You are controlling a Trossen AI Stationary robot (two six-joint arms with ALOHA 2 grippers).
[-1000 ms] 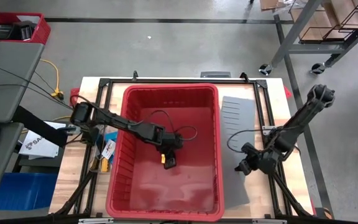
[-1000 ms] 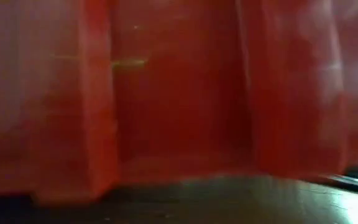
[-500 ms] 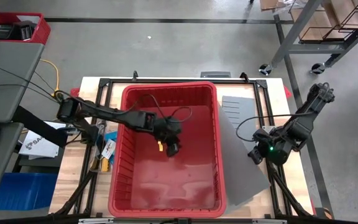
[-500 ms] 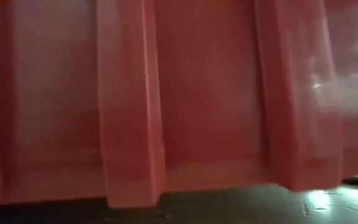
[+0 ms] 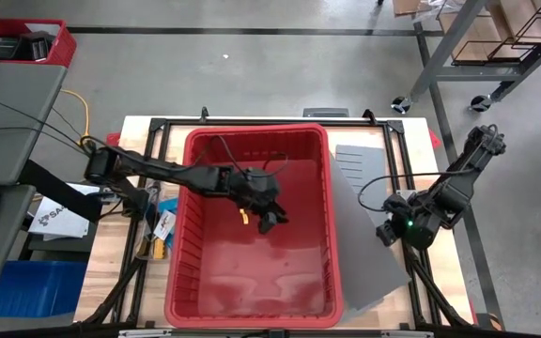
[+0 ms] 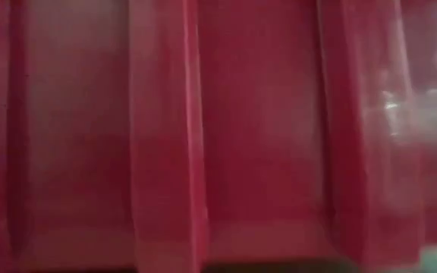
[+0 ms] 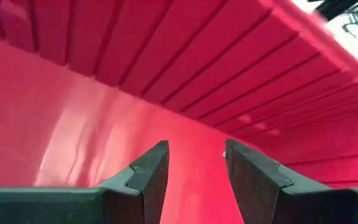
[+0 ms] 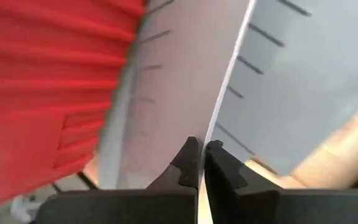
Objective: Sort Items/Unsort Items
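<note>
Left jaws [image 7: 194,149] apart, nothing between them, only bare floor of the red bin [image 7: 166,50] ahead. Left gripper [image 5: 272,222] sits mid-bin. 1 small yellow piece [image 5: 242,215] shows just beside it, behind the tips, not in the gap; can't tell if it lies on the floor or rides on the arm. Looks light, stiff, slick, so pinch across flat sides. Right jaws [image 8: 201,146] together, seemingly nipping the thin edge of a grey sheet [image 8: 179,81], beside the bin over the table [image 5: 444,272].
</note>
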